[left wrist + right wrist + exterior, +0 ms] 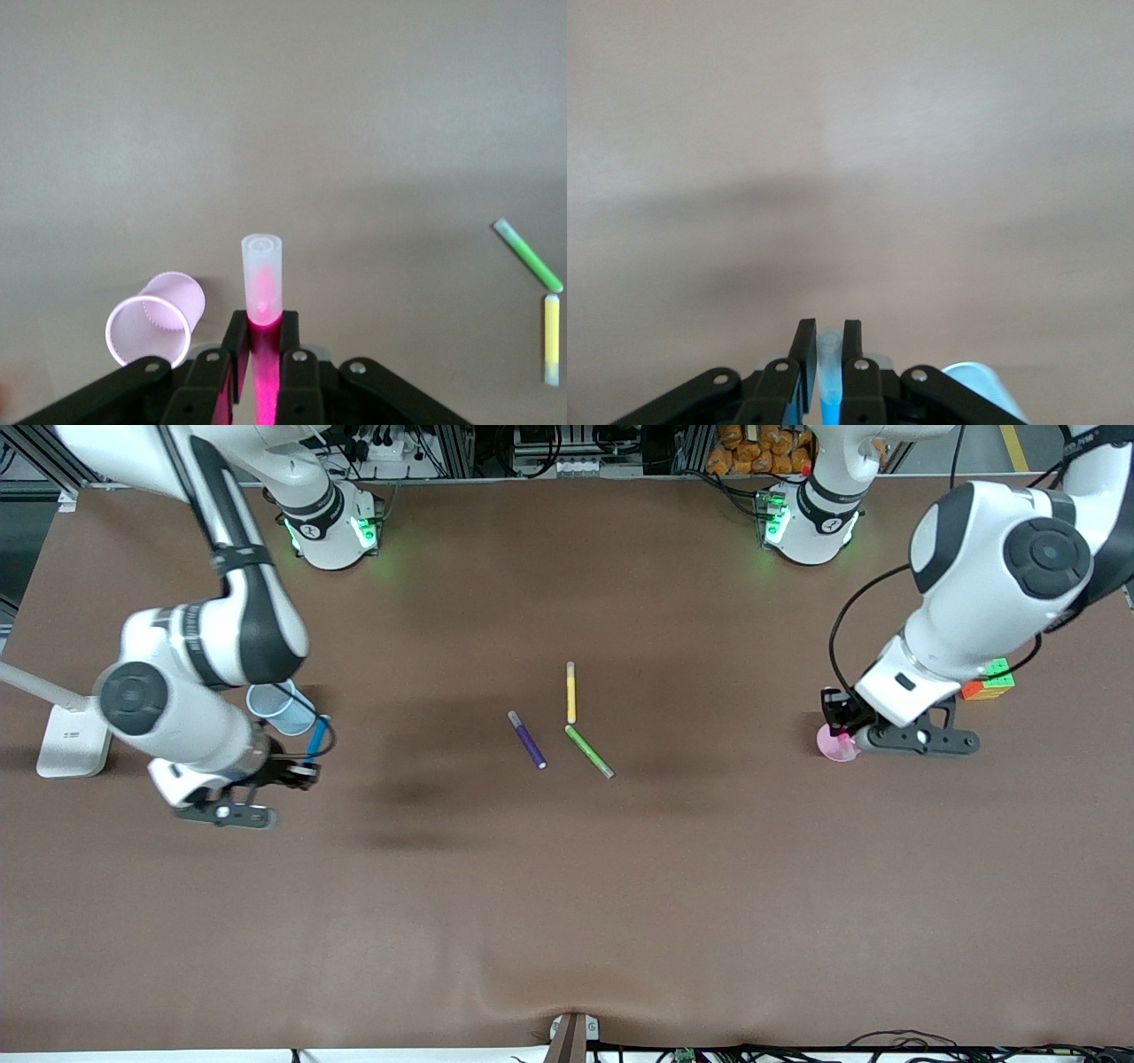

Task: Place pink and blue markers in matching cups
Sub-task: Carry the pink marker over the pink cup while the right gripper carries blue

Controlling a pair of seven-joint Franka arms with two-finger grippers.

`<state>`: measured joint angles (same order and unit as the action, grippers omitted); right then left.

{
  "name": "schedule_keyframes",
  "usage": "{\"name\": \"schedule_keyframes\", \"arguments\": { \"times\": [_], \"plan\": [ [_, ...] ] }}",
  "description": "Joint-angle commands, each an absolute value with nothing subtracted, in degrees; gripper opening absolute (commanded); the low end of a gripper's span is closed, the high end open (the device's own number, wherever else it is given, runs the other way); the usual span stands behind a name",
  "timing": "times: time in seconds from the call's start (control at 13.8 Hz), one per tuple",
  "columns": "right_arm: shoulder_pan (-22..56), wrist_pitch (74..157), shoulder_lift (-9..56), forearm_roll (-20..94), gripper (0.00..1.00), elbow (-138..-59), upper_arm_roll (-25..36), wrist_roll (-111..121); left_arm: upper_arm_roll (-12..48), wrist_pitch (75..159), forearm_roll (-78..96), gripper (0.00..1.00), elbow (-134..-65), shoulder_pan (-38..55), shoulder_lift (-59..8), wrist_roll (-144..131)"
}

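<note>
Left hand [263, 354] hides pink cup [836, 746]; pink marker [262, 282] gripped.

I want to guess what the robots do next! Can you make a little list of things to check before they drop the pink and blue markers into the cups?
1. Left gripper shut on the pink marker: ok.
2. Right gripper shut on the blue marker: ok.
3. Pink cup upright with its mouth free: ok, it stands beside the pink marker.
4. Blue cup beside the blue marker: ok; upright or tilted: cannot tell.
5. Each marker exactly over its cup's mouth: cannot tell.
6. Purple marker, yellow marker and green marker away from both cups: ok, they lie mid-table.
</note>
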<state>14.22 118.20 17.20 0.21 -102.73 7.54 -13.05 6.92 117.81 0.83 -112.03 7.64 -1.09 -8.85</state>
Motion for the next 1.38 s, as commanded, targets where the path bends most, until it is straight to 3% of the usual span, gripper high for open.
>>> {"name": "schedule_keyframes", "arguments": {
  "times": [0.0,0.58,1.09,1.3],
  "plan": [
    [11.7,123.9,11.3,-3.9,0.00,-111.1,6.7,-11.5,7.0,121.8,0.4,0.00,-117.9,7.3,3.4,-4.6],
    [4.8,139.1,2.1,-3.7,0.00,-127.7,6.5,2.5,7.6,130.2,1.1,0.00,-129.1,6.9,12.0,3.7],
    [3.9,146.4,-0.3,-3.7,0.00,-136.3,6.5,3.2,7.3,138.2,-0.3,0.00,-136.1,6.2,12.9,14.1],
    [3.9,149.6,-1.1,-3.7,0.00,-139.8,6.6,3.2,7.5,139.7,-1.8,0.00,-137.3,1.6,13.1,20.5]
  ]
}}
